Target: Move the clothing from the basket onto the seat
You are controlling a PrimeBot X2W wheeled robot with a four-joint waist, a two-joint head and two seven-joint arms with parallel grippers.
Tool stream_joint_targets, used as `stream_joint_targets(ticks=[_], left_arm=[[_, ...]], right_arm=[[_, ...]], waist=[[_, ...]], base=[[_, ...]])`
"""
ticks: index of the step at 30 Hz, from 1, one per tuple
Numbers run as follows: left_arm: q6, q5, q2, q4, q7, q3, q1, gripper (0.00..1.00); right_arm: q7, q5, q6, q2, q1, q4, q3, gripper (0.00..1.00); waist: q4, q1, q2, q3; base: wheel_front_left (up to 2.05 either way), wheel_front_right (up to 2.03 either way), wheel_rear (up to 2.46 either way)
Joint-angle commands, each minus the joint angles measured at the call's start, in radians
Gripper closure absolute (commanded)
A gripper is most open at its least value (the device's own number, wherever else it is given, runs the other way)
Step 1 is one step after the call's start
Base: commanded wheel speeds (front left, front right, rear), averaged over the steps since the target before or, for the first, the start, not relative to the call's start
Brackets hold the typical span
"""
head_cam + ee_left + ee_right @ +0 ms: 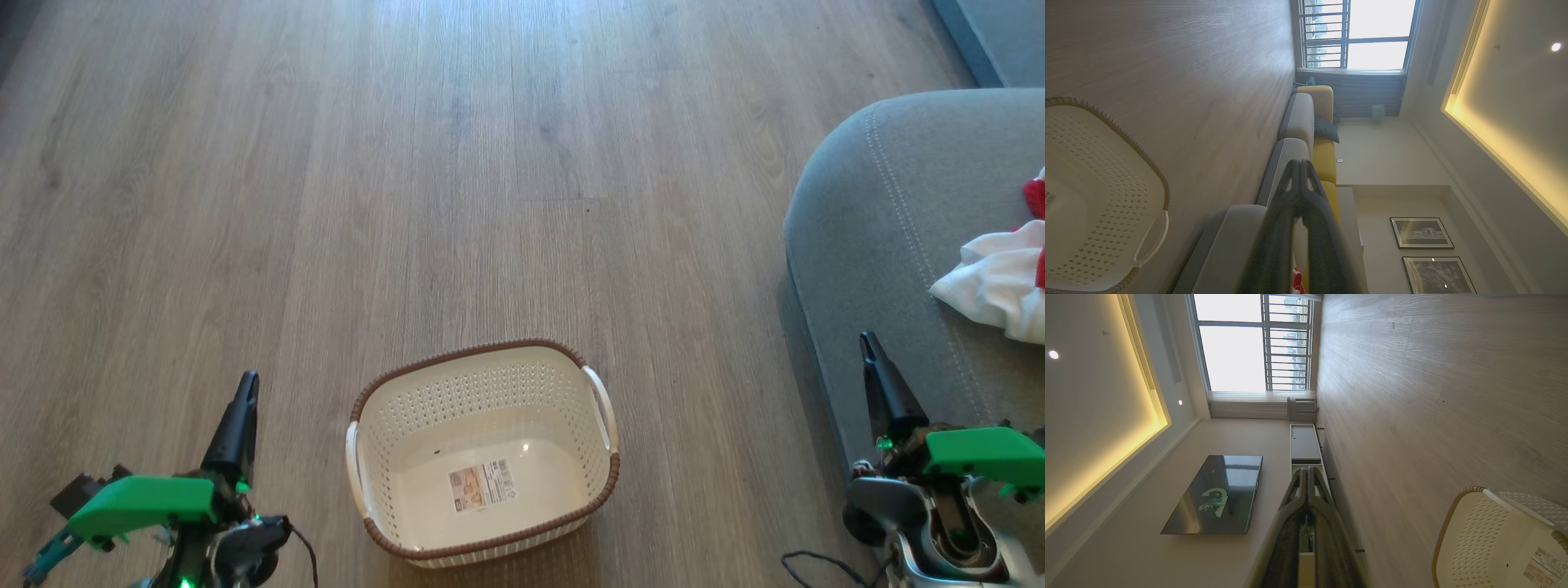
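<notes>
Your left pincer (247, 384) and right pincer (867, 341) both pressed together, basket (469, 351) on the wood floor (408, 163) between them, bottom label (482, 485) bare, clothing (998, 278) on the seat (873, 220) beyond your right pincer

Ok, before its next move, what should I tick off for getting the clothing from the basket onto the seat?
1. Basket emptied: ok. The basket holds nothing but its bottom label.
2. Clothing on the seat: ok. The clothing lies on the seat.
3. All clothing fully on the cushion: cannot tell. It runs past the head view's right edge.
4. Left gripper free: ok. It is shut and holds nothing.
5. Right gripper free: ok. It is shut and holds nothing.
</notes>
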Motion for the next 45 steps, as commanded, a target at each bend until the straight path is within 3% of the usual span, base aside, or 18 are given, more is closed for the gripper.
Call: stream_joint_targets(ticks=[1, 45], left_arm=[[-0.002, -0.006, 0.007, -0.034, 0.007, 0.037, -0.050, 1.00], [-0.002, -0.007, 0.007, -0.034, 0.007, 0.036, -0.050, 1.00]], right_arm=[[0.006, 0.006, 0.001, -0.004, -0.019, -0.039, 0.017, 1.00], [0.006, 0.006, 0.001, -0.004, -0.019, -0.039, 0.017, 1.00]], waist=[[0.000, 0.0000, 0.0000, 0.000], [0.000, 0.0000, 0.0000, 0.000]], base=[[0.00, 0.00, 0.00], [0.00, 0.00, 0.00]])
